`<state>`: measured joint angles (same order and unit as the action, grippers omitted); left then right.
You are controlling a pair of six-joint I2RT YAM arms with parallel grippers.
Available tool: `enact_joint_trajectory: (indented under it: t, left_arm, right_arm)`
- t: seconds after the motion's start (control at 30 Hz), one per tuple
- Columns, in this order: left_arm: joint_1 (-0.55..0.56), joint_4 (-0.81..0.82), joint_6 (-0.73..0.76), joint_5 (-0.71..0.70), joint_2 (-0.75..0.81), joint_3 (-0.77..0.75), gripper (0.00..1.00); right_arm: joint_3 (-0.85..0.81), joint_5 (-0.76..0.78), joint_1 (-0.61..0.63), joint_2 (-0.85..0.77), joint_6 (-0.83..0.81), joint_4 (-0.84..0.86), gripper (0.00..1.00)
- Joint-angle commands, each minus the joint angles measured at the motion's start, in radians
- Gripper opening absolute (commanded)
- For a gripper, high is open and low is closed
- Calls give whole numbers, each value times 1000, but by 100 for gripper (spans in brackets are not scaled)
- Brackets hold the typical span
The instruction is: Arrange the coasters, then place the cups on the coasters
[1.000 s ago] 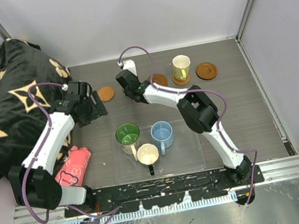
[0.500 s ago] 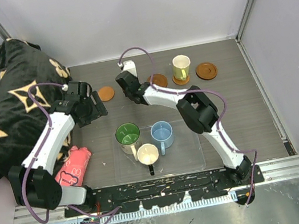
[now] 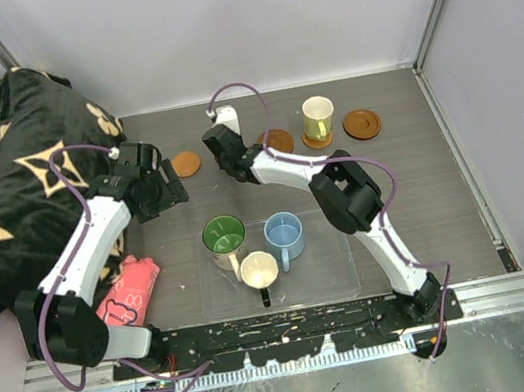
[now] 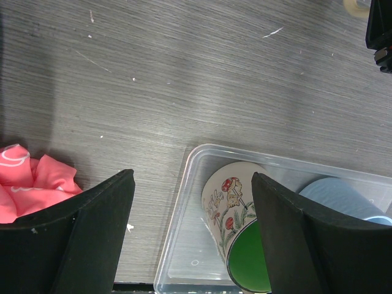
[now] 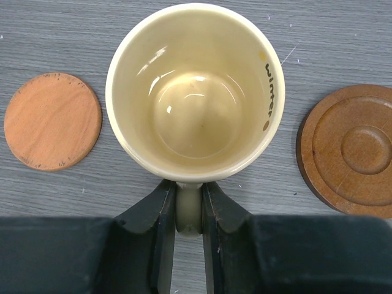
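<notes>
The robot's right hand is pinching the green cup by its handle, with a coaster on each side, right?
No. The right gripper is pinching the cream-white cup by its handle, not the green one. The green cup sits in the clear tray. The right wrist view shows it, with a flat coaster on one side and a rimmed coaster on the other.

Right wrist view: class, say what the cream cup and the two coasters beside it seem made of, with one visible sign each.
Cream cup: likely glazed ceramic; glossy highlights inside.
Orange coaster: perhaps plain light wood or cork; matte, faint grain, rough edge.
Dark coaster: apparently darker finished wood; visible grain, turned concentric rings.
</notes>
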<state>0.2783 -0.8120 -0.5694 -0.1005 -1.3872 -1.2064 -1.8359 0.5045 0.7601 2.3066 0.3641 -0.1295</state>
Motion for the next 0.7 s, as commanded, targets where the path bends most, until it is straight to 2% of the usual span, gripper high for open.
enact_joint_trajectory:
  t: [0.0, 0.17, 0.4, 0.67]
  left_arm:
    - [-5, 19, -9, -3, 37, -1, 79]
    - [-6, 20, -9, -2, 38, -2, 79]
    - [-6, 20, -9, -3, 37, -1, 79]
    - [-5, 20, -9, -2, 39, -1, 79]
  right_arm:
    - [-16, 37, 5, -35, -6, 76, 20]
    - [-15, 37, 5, -37, -8, 76, 23]
    - [-16, 36, 5, -35, -8, 74, 31]
    - [-14, 35, 5, -38, -8, 74, 33]
